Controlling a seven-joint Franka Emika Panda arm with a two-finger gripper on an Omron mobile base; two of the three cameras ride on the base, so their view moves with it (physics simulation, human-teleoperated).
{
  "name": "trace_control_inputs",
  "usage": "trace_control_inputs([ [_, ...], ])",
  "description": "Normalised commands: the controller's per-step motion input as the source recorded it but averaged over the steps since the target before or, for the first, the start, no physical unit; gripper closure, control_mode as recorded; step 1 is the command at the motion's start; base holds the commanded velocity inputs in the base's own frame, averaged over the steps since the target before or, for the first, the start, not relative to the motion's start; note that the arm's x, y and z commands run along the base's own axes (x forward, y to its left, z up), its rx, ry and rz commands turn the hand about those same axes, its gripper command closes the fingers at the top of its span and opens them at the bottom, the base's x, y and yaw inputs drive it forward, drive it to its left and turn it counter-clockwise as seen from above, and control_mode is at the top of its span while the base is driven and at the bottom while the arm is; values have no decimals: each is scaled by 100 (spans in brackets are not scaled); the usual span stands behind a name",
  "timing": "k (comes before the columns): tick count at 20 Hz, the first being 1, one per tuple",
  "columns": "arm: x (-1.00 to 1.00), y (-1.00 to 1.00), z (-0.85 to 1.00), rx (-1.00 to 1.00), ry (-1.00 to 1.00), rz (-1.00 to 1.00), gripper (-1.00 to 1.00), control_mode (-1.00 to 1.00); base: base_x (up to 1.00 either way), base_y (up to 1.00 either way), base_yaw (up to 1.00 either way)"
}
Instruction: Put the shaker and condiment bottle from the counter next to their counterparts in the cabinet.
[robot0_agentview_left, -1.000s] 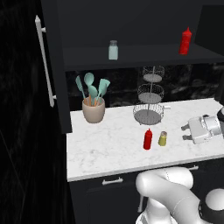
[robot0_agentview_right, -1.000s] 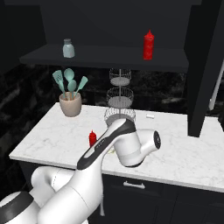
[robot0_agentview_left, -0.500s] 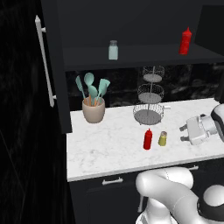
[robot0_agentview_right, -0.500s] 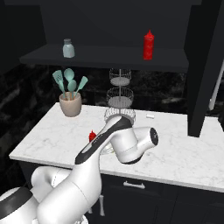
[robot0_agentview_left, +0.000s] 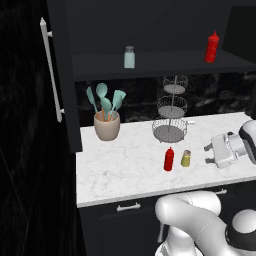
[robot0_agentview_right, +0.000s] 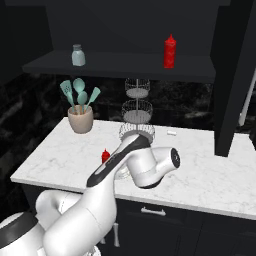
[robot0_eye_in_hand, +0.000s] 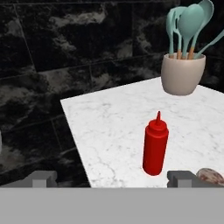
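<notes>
In the left base view, the cabinet door (robot0_agentview_left: 62, 75) with its long white handle stands open at the left. On the inner shelf (robot0_agentview_left: 150, 62) a pale blue-green shaker (robot0_agentview_left: 129, 57) stands to the left and a red squeeze bottle (robot0_agentview_left: 212, 47) to the right, well apart. Below, on the tabletop (robot0_agentview_left: 125, 165), a beige pot of teal utensils (robot0_agentview_left: 106, 120) is at the left, a tiered wire stand (robot0_agentview_left: 171, 112) is near the middle, and in front of the stand the condiment bottle (robot0_agentview_left: 169, 159) and the yellow-olive shaker (robot0_agentview_left: 185, 158) stand just beside each other, the bottle on the left. The tool (robot0_agentview_left: 209, 154) hangs at the right, its jaws wide apart and holding nothing.

In the right base view the white arm (robot0_agentview_right: 135, 165) covers the yellow-olive shaker, and of the condiment bottle (robot0_agentview_right: 105, 156) only the top part shows beside the arm.

The hand view looks level over the tabletop (robot0_eye_in_hand: 113, 118). The condiment bottle (robot0_eye_in_hand: 155, 146) stands upright there, its long axis vertical and the cone nozzle pointing straight up. At the lower right edge, beside one fingertip (robot0_eye_in_hand: 181, 177), a round greyish cap (robot0_eye_in_hand: 212, 176) shows in part. The pot of utensils (robot0_eye_in_hand: 183, 72) is behind, at the upper right.
</notes>
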Motion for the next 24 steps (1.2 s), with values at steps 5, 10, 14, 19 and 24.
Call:
trace_control_inputs([
  [5,24,0,-14,-5,0,1,-100,-100,0,0,0],
  [10,25,0,-13,-2,0,1,-100,-100,0,0,0],
  [14,27,0,-13,0,0,2,-100,-100,0,0,0],
  [19,31,0,-16,0,0,2,-100,-100,0,0,0],
  [24,26,0,-23,0,0,3,-100,-100,0,0,0],
])
